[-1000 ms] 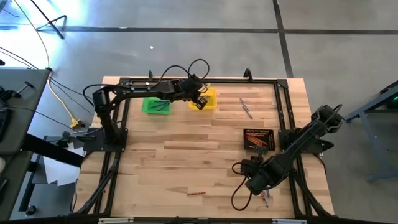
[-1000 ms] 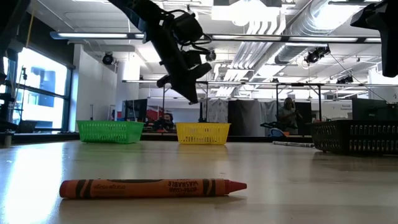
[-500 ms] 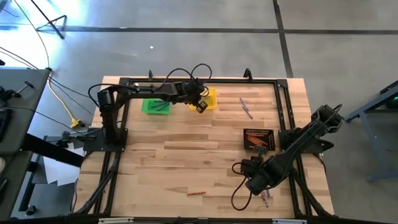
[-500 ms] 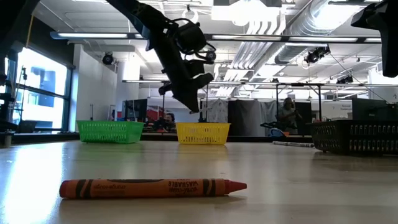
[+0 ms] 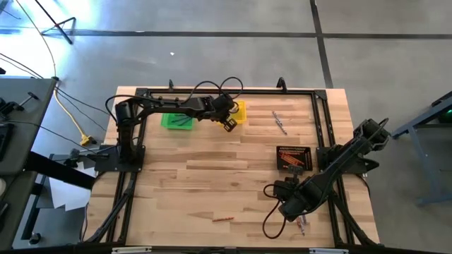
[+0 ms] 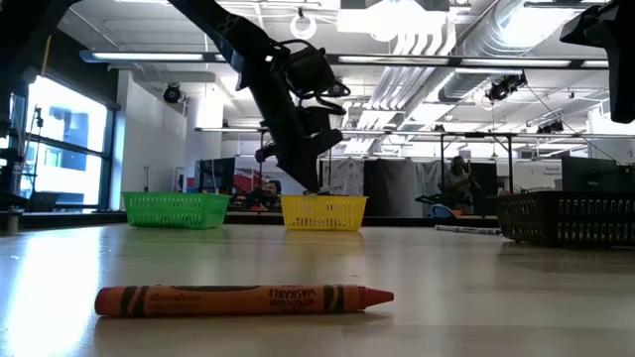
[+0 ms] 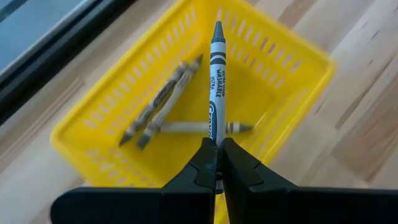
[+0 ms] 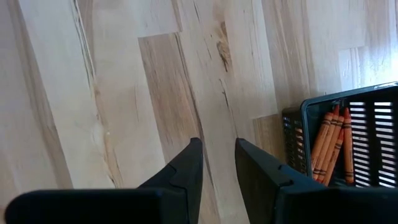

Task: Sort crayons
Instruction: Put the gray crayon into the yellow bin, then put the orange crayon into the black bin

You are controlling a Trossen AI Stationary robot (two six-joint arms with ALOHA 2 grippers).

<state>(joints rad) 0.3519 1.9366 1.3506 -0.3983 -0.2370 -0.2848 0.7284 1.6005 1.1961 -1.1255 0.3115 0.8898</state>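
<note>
My left gripper [image 7: 217, 144] is shut on a grey crayon [image 7: 216, 81] and hangs over the yellow bin [image 7: 118, 99], which holds three grey crayons [image 7: 163, 99]. In the high view this gripper [image 5: 227, 122] is at the bin's near edge [image 5: 239, 111]. An orange-red crayon [image 6: 243, 298] lies on its side on the table near the front edge [image 5: 224, 219]. My right gripper [image 8: 217, 155] stands open over bare wood beside the black bin [image 8: 339, 140], touching nothing. My left gripper pinches the grey crayon's blunt end [image 7: 216, 132] between its two fingers. The crayon runs on in line with the fingers, its pointed tip [image 7: 217, 28] ahead of them. The fingers slant down from the table's left. The crayon is lifted clear, above the yellow bin.
A green bin [image 5: 176, 119] stands left of the yellow one at the far edge. The black bin [image 5: 294, 158] holds orange-red crayons [image 8: 329, 146]. Two grey crayons [image 5: 280, 121] lie at the far right, and another crayon [image 5: 302, 226] lies near the right arm.
My left gripper has sunk toward the yellow bin and drifted a little toward the table's front edge, staying shut on the grey crayon.
</note>
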